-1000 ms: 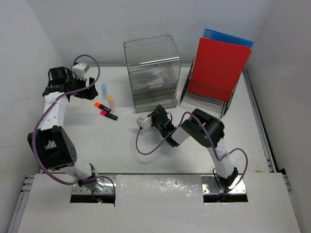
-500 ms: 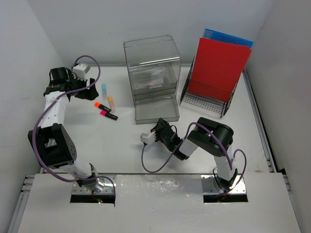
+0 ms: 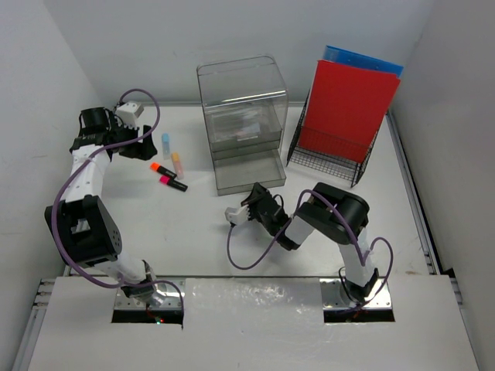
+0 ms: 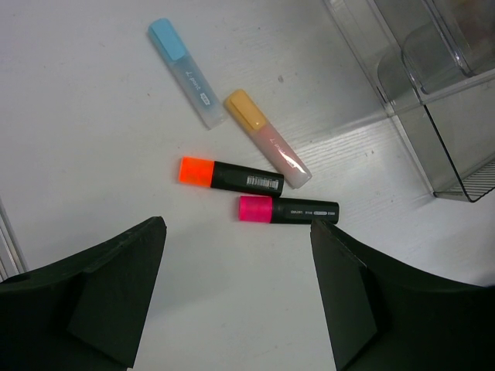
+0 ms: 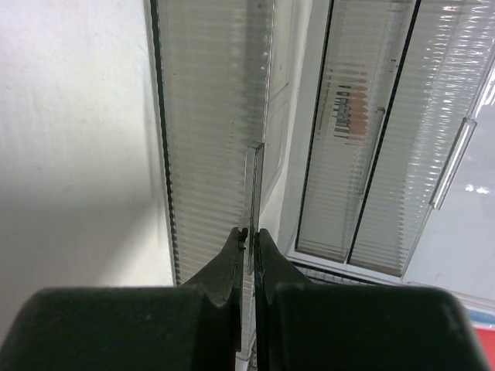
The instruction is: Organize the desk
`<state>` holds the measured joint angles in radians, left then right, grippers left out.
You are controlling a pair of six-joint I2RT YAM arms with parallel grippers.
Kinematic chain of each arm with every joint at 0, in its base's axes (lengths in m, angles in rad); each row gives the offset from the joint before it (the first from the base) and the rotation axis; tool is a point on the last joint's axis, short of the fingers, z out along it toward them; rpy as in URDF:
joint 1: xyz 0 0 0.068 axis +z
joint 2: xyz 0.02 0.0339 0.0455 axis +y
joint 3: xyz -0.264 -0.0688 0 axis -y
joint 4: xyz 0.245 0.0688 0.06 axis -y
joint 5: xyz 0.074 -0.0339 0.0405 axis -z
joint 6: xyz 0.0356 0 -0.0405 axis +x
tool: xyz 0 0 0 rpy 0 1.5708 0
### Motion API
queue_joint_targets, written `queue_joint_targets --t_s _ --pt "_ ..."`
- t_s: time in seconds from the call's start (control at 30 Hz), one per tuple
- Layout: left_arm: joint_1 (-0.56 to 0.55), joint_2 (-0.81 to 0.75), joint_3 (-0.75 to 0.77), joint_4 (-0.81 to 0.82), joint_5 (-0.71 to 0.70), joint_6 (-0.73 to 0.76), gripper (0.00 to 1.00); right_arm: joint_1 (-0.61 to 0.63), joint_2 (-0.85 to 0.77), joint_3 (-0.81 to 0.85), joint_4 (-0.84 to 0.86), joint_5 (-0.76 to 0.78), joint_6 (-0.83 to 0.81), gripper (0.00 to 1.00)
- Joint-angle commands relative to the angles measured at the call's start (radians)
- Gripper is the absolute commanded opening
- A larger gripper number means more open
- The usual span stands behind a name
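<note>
The counter (image 3: pixel 193 224) fills the whole lower field of the overhead view and carries every item. The right hand (image 5: pixel 249 232) is clamped narrow on a thin clear tab at the front of the lowest drawer (image 3: pixel 249 174), which stands partly out of the clear drawer box (image 3: pixel 241 108). Treat this hold as marginal: the tab is slim and smooth, and only the fingertips bear on it, so a pull off the drawer's axis could let it slip free. A pull that is too long could draw the drawer clear of the box, and a jammed drawer could drag the light box across the counter toward the front. Watch the purple cable (image 3: pixel 236 247) looping low beside the right arm; it could snag. The left hand (image 4: pixel 236 230) hangs wide open above four highlighters: blue (image 4: pixel 186 72), yellow-capped (image 4: pixel 267 137), orange (image 4: pixel 230 175) and pink (image 4: pixel 288 209). They lie close together, so a descent could catch two at once or knock one rolling. You cannot read the drawer contents: ribbed plastic blurs them, and only a barcode label shows. In the overhead view, the right fingertips show at the drawer front. How much of the drawer remains inside the box is hard to judge. The red folder (image 3: pixel 348 100) hides most of whatever stands behind it.
</note>
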<state>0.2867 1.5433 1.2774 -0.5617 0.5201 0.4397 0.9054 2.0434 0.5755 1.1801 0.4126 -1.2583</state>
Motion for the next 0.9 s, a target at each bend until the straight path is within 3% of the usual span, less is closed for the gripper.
queue_joint_targets --t_s 0.0,0.2,0.23,0.33,0.43,0.53,0.6,0.63,0.87 --pt "-0.007 -0.012 0.042 0.02 0.015 -0.007 0.73 -0.01 0.014 0.026 0.047 -0.064 -0.041 0.0" --pt "-0.035 0.01 0.039 0.013 -0.005 -0.005 0.73 -0.045 -0.014 0.009 0.044 -0.084 -0.023 0.0" --pt "-0.035 0.011 0.039 0.008 -0.005 -0.006 0.73 -0.045 -0.015 0.009 0.056 -0.084 -0.017 0.05" --pt "-0.063 0.034 0.062 -0.02 -0.02 -0.007 0.72 -0.043 -0.026 -0.003 0.101 -0.072 0.014 0.34" --pt "-0.107 0.041 0.06 -0.024 -0.069 -0.001 0.72 -0.042 -0.046 -0.017 0.111 -0.066 0.04 0.42" --pt "-0.149 0.069 0.05 -0.021 -0.144 -0.002 0.72 -0.04 -0.078 -0.04 0.136 -0.072 0.074 0.57" --pt "-0.17 0.115 0.069 -0.021 -0.193 -0.012 0.72 -0.033 -0.104 -0.052 0.148 -0.07 0.105 0.6" --pt "-0.172 0.13 0.074 -0.015 -0.204 -0.025 0.72 -0.03 -0.117 -0.057 0.148 -0.069 0.118 0.68" --pt "-0.167 0.202 0.085 0.206 -0.325 -0.231 0.7 0.001 -0.271 -0.059 -0.008 -0.009 0.365 0.79"
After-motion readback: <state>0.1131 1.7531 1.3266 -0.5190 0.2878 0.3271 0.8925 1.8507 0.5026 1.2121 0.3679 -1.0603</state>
